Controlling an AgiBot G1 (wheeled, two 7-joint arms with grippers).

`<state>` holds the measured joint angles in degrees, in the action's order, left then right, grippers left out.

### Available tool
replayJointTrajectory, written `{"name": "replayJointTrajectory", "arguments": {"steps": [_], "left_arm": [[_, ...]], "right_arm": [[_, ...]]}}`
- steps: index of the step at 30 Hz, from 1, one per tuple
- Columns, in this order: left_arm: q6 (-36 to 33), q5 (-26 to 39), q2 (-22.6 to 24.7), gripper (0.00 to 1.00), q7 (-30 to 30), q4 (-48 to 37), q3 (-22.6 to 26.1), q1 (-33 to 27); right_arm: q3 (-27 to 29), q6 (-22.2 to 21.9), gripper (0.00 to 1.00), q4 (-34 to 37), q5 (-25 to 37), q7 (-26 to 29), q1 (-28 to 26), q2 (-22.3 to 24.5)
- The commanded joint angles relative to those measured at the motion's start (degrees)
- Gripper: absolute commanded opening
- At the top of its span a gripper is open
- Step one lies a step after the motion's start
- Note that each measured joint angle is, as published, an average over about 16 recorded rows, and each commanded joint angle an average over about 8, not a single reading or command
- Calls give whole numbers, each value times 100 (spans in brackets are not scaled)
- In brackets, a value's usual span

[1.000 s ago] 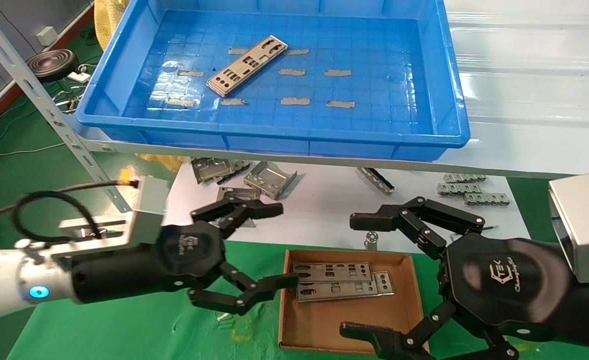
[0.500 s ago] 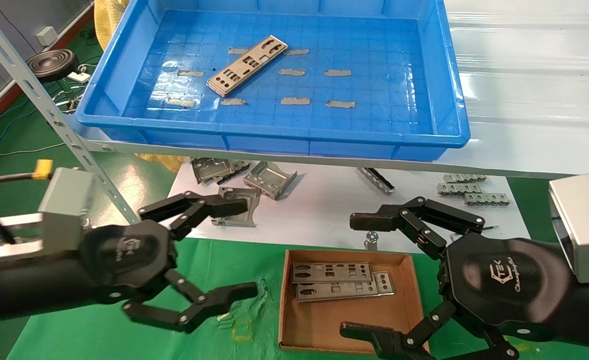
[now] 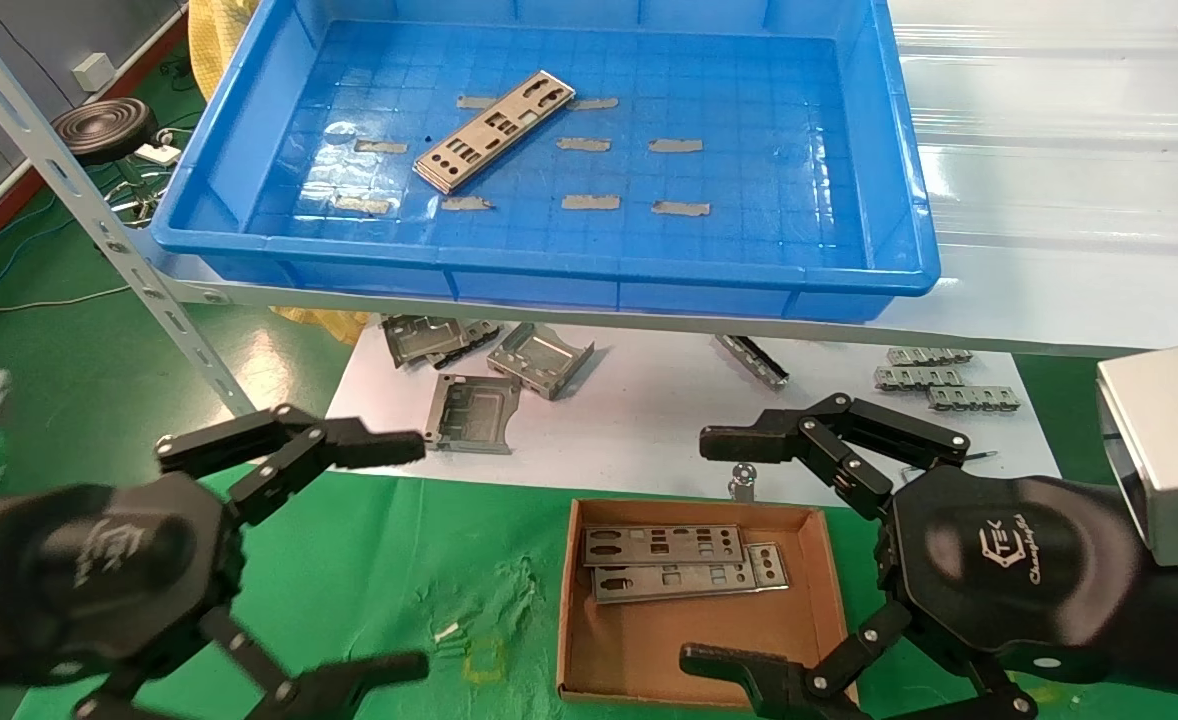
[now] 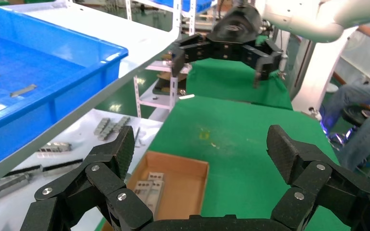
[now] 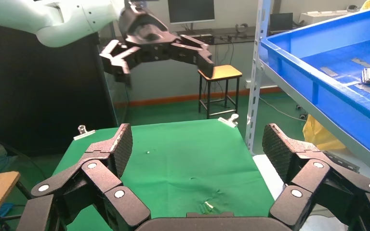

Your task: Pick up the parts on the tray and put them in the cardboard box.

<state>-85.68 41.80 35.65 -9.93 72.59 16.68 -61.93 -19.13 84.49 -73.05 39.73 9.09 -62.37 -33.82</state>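
Withdrawn from the cardboard box, left gripper now hangs wide open, empty; two parts delivered. Right gripper spread, idle beside it.

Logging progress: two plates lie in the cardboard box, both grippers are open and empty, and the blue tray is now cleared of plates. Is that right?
Not quite. The blue tray is not cleared: the head view shows one plate lying on its floor. The rest holds: two plates lie in the cardboard box, and the left gripper and right gripper are open and empty.
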Motion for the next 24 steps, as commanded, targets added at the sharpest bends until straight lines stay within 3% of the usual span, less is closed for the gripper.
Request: {"name": "replayJointTrajectory", "arguments": {"steps": [1,24], "left_arm": [[-9,5,-116,100,-115,186,-127,68],[-5,9,-79,100,-87,123,-84,49]], "right_arm": [[0,0,100,0,0,0,0,0],[-1,-1,100,1,-1,0,0,1]]}}
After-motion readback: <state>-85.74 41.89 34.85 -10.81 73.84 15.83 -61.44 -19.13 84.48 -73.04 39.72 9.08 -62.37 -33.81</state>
